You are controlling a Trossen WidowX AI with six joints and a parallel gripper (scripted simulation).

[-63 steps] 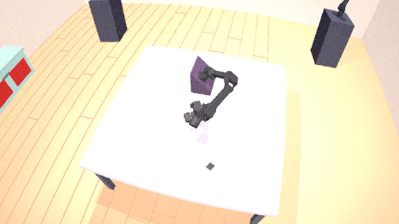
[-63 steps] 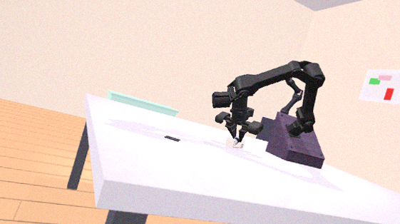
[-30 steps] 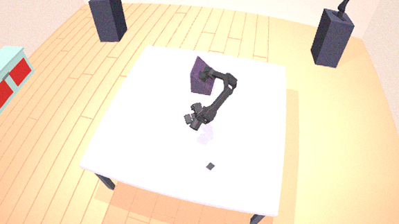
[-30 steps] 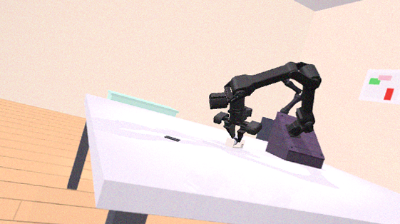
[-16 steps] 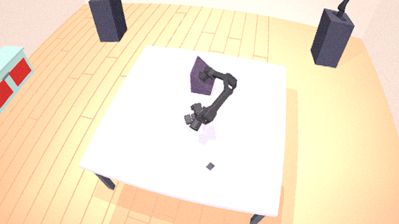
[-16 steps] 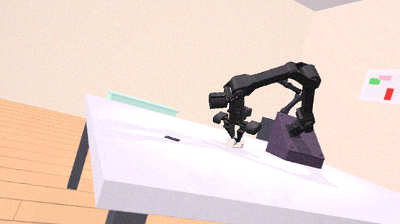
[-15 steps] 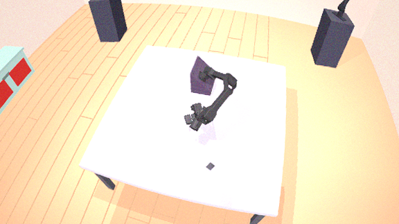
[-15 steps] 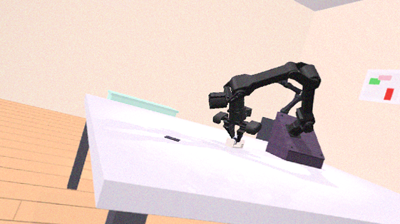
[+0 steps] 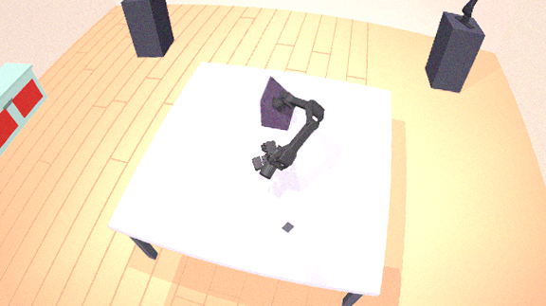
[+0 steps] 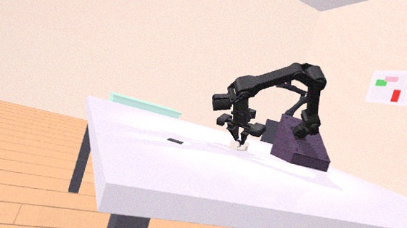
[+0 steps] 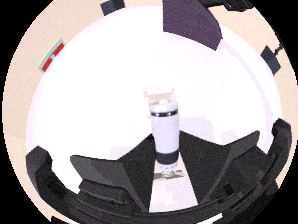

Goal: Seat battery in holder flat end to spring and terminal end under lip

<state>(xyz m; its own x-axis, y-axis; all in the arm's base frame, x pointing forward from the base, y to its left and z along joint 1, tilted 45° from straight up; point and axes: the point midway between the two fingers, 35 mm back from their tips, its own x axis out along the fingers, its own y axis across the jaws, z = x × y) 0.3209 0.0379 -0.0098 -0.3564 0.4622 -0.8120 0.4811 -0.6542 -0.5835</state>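
The white battery has dark bands near both ends. My gripper is shut on it, one finger on each side, low over the table. The pale cream holder stands beneath the battery. In the wrist view the battery's near end is by the coiled spring, and its far end is by the holder's far end wall. The far end looks wider and higher, so the battery seems tilted. Most of the holder's inside is hidden by the battery. Contact with the lip or spring cannot be told.
A small dark flat square lies on the white table away from the holder. The arm's dark purple base block stands behind the gripper. Dark pedestals and a mint cabinet stand beyond the table.
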